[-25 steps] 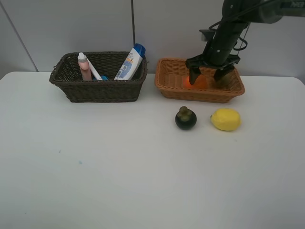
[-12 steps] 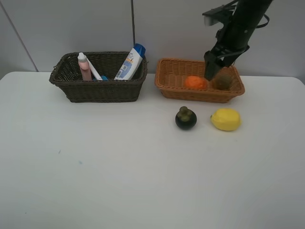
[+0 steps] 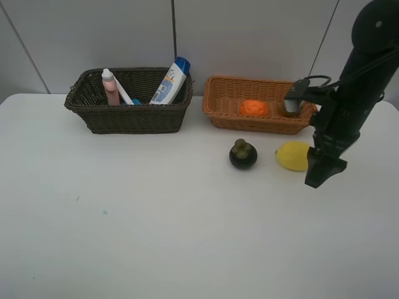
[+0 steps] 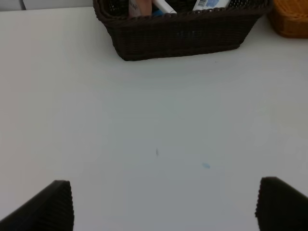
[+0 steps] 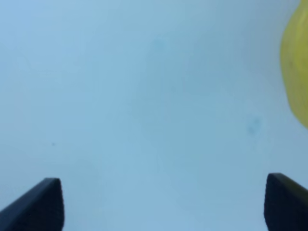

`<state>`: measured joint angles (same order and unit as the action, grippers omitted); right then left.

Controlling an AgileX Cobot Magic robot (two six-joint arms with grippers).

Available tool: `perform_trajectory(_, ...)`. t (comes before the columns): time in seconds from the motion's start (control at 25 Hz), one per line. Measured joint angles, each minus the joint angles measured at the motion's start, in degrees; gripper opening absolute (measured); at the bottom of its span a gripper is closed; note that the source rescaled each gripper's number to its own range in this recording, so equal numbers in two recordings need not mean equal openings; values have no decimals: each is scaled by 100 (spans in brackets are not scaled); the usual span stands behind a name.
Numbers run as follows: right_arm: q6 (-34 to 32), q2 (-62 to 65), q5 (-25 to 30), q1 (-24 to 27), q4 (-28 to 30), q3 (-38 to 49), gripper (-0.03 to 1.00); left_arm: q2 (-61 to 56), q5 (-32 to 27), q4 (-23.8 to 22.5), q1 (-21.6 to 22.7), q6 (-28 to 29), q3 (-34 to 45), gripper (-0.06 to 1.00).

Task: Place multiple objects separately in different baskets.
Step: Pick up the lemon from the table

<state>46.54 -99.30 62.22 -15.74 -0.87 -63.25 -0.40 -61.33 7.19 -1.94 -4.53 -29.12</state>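
Observation:
The dark brown basket (image 3: 128, 115) holds the pink bottle (image 3: 111, 87), the white pen (image 3: 124, 93) and the blue-capped white bottle (image 3: 171, 80). The dark pad is hidden. The tan basket (image 3: 262, 123) holds the orange (image 3: 252, 108); the kiwi is hidden behind my right arm. The mangosteen (image 3: 243, 154) and the lemon (image 3: 294, 156) lie on the table in front of the tan basket. My right gripper (image 3: 318, 177) is open and empty, low over the table just right of the lemon (image 5: 296, 72). My left gripper (image 4: 163, 207) is open and empty over bare table, short of the dark basket (image 4: 183, 33).
The white table (image 3: 156, 224) stretches wide in front of both baskets. A corner of the tan basket (image 4: 291, 21) shows in the left wrist view. A grey wall stands behind the baskets.
My right gripper has risen out of the tan basket, leaving the orange there, and has come down forward to the table beside the lemon. The left arm has not visibly moved.

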Motion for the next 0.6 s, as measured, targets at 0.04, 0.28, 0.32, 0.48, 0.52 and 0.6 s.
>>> perform_trajectory(0.04, 52, 0, -241, 0, 0, 38, 97, 0, 0, 0, 0, 0, 0, 99)
perform_trajectory(0.28, 235, -6, -1313, 0, 6, 44, 97, 0, 0, 0, 0, 0, 0, 99)
perform_trajectory(0.32, 249, -26, -1397, 0, 22, 44, 97, 0, 0, 0, 0, 0, 0, 99)
perform_trajectory(0.48, 278, -271, -1756, 13, 42, 44, 97, 0, 5, 0, 0, 0, 0, 99)
perform_trajectory(0.52, 278, -347, -1809, 16, 87, 44, 97, 0, 5, 0, 0, 0, 0, 99)
perform_trajectory(0.6, 282, -450, -1896, 36, 147, 44, 97, 0, 5, 0, 0, 0, 0, 99)
